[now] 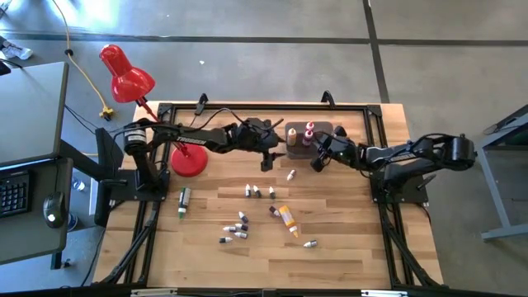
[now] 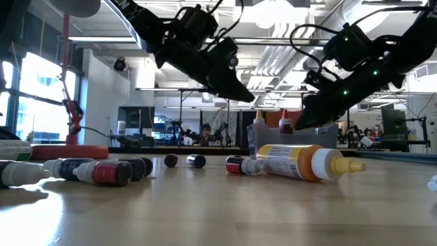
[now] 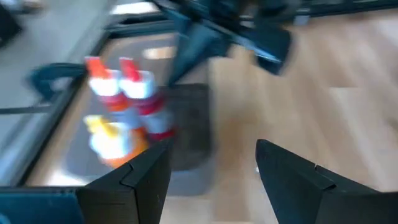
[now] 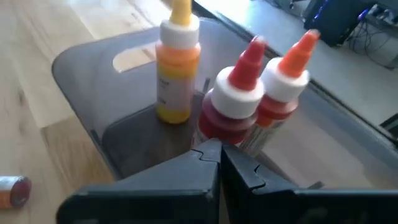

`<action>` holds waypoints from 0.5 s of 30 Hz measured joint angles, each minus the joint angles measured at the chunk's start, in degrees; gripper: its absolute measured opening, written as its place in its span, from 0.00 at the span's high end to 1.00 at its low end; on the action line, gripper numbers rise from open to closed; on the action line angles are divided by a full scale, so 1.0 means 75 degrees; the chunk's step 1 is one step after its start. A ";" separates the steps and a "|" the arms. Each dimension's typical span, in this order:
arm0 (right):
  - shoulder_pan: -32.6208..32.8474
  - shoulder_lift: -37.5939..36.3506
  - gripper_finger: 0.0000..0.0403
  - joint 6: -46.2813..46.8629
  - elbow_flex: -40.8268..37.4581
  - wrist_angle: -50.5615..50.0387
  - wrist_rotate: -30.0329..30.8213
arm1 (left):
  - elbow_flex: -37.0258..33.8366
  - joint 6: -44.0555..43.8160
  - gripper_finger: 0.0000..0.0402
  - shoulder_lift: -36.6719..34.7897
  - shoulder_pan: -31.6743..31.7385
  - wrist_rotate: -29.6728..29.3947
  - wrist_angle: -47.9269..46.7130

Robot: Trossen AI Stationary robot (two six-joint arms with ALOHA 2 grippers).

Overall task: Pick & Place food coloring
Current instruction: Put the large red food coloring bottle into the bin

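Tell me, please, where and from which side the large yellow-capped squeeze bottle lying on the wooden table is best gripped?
Grip the large yellow-capped squeeze bottle across its broad labelled body, probably coming straight down from above. It lies flat on the wooden table with its pointed cap towards the front edge, so the fingers should straddle its width, not its tapering cap. A small dark bottle lies close by its base, so stay mid-body.

The grey tub (image 1: 307,134) at the table's far edge was hemmed in: the left gripper (image 1: 266,162) hung just beside it on one side, the right gripper (image 1: 318,162) on the other. Three upright bottles (image 4: 249,93) crowded what seemed to be one end of the tub. Scattered bottles (image 1: 238,227) cluttered the table's middle, and the red lamp (image 1: 188,160) blocked the left far corner.
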 joint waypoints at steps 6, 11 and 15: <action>-0.0001 0.0842 1.00 -0.0124 0.0424 0.0147 0.0057 | 0.0006 0.0017 0.44 -0.0006 0.0015 -0.1401 0.0025; -0.0059 0.1598 1.00 -0.0411 0.1302 -0.0466 0.0250 | 0.0006 0.0020 0.44 -0.0006 0.0012 -0.1670 -0.0037; -0.0275 0.2010 1.00 -0.0423 0.1947 -0.1280 0.0222 | 0.0008 0.0020 0.44 -0.0006 0.0012 -0.1679 -0.0153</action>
